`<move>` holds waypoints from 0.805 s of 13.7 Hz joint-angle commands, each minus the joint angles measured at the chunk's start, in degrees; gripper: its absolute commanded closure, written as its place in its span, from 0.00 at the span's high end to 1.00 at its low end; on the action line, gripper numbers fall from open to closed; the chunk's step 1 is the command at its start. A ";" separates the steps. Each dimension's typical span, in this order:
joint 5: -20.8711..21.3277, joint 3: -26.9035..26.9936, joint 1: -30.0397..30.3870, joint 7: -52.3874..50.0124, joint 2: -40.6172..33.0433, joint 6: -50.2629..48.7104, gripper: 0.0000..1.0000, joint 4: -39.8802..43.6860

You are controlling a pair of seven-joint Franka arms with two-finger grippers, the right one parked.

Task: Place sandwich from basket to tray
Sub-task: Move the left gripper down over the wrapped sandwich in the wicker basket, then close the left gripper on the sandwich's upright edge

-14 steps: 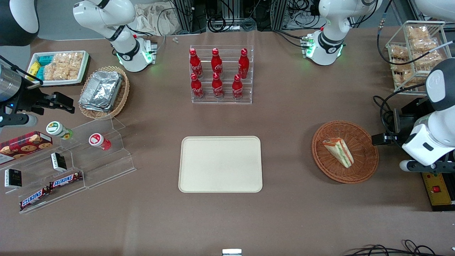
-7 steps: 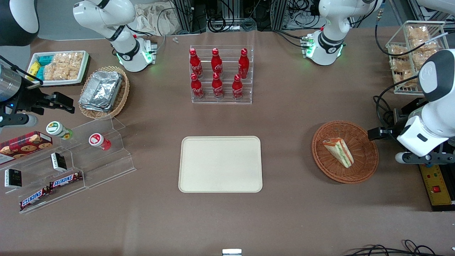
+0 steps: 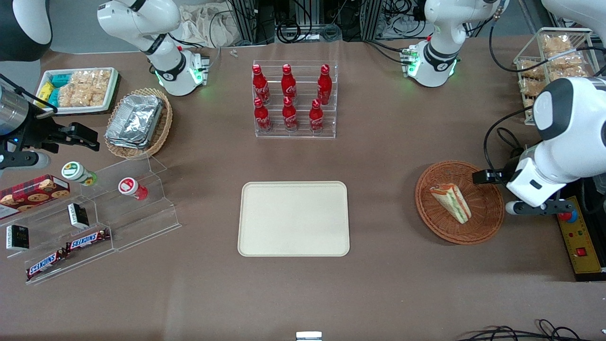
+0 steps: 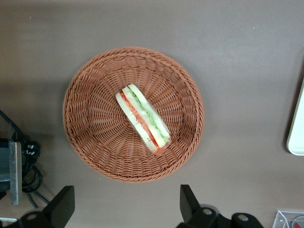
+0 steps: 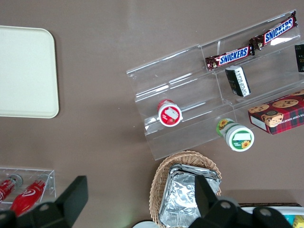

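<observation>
The sandwich [image 3: 450, 202] [image 4: 142, 118], a pale wedge with red and green filling, lies in the middle of the round reddish-brown basket [image 3: 487, 222] [image 4: 90, 142]. My left gripper [image 3: 532, 204] [image 4: 126, 211] hangs high beside the basket's rim, toward the working arm's end of the table. It is open and holds nothing. Its dark fingers [image 4: 189, 202] stand wide apart over bare table just outside the rim. The cream tray [image 3: 293, 189] [image 4: 297, 137] lies empty at the table's middle, well apart from the basket.
A clear rack of red bottles [image 3: 293, 102] stands farther from the front camera than the tray. A wire rack of bagged snacks [image 3: 554, 61] and a yellow control box [image 3: 580, 248] sit at the working arm's end. Cables [image 4: 28, 175] lie near the basket.
My left arm has moved a little toward the basket, and the gripper still hangs at its rim. The sandwich, basket and tray have not moved.
</observation>
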 commanded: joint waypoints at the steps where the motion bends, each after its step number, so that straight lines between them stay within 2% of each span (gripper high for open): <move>1: -0.97 0.38 0.15 -1.56 -5.05 2.10 0.99 -6.40; 4: -0.80 0.29 -0.12 -6.47 -5.57 6.82 0.99 -11.74; 9: 0.08 0.11 -0.56 -27.11 -2.94 24.66 0.99 -20.01; 11: 0.35 0.20 -0.47 -30.39 -2.24 29.41 0.99 -23.00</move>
